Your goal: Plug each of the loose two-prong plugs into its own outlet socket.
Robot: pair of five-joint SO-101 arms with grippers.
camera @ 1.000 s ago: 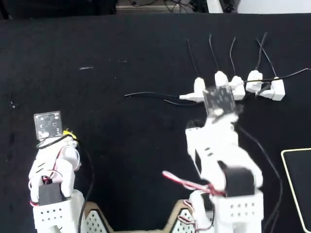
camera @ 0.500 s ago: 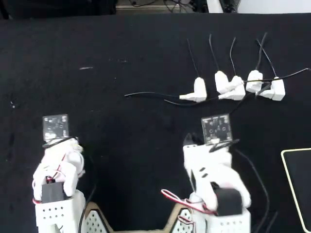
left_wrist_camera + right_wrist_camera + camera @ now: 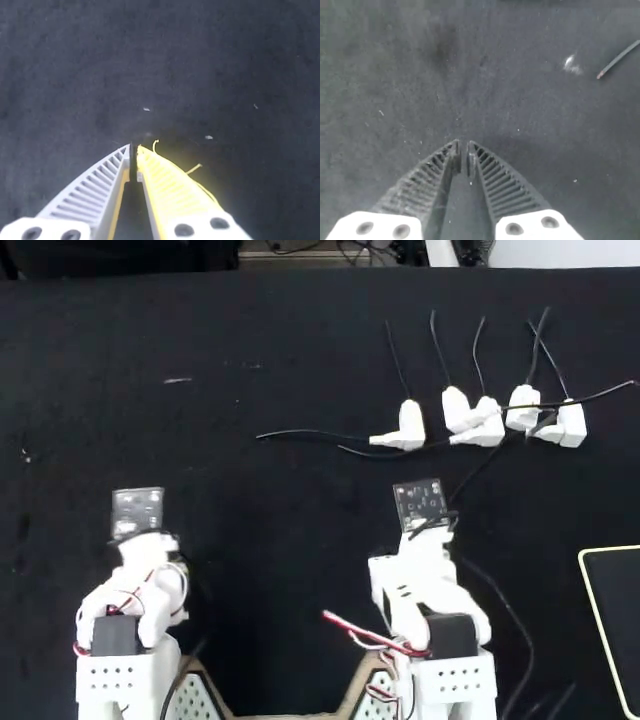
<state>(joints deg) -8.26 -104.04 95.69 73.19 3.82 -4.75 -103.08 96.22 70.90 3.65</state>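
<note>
Pulled back from the row of plugs over the past second, the right arm (image 3: 425,580) now sits folded close to its base at the near edge of the black cloth-covered table (image 3: 200,390); the left arm (image 3: 130,585) has drawn in too, by a smaller margin.

The white plastic plugs and sockets (image 3: 485,425) lie in a loose line on the far right part of the table, well apart from both arms, their thin black cords (image 3: 437,340) trailing away toward the far edge. Several pieces touch their neighbours; whether any prongs are seated cannot be told from above.

The right claw (image 3: 462,145) hangs over bare cloth with its two dark ribbed fingers all but closed, a sliver of gap at the tips, holding nothing; a loose black cord end (image 3: 617,65) lies off to one side. The left claw (image 3: 132,147) — one white finger, one yellow — is closed tip to tip, also holding nothing.

A flat black pad with a pale yellow rim (image 3: 612,600) rests at the table's right edge.
</note>
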